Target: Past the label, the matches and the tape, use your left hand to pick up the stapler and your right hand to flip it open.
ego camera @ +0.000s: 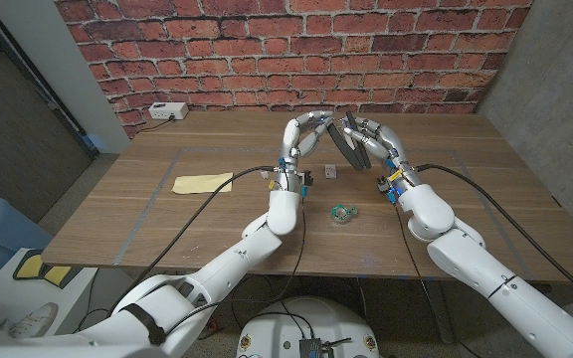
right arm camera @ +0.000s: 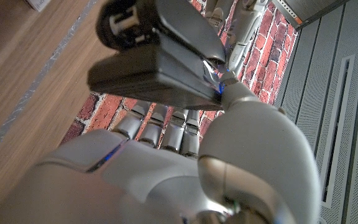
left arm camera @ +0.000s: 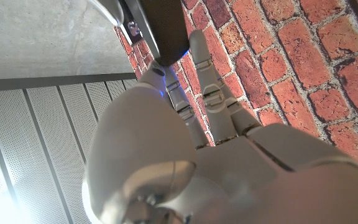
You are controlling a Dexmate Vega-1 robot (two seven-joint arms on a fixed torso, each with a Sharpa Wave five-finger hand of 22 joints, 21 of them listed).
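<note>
Both hands, the left hand (ego camera: 304,134) and right hand (ego camera: 374,139), grip the raised stapler (ego camera: 348,140) between them.

The white robot left hand (left arm camera: 185,155) reaches its fingers (left arm camera: 213,93) toward twelve o'clock, their tips touching the dark, flat-sided stapler body (left arm camera: 163,25). A silver metal part (left arm camera: 107,9) juts out at eleven o'clock. A red brick wall (left arm camera: 303,68) spans the three o'clock side; grey ribbed panelling (left arm camera: 36,130) lies at nine o'clock.
</note>
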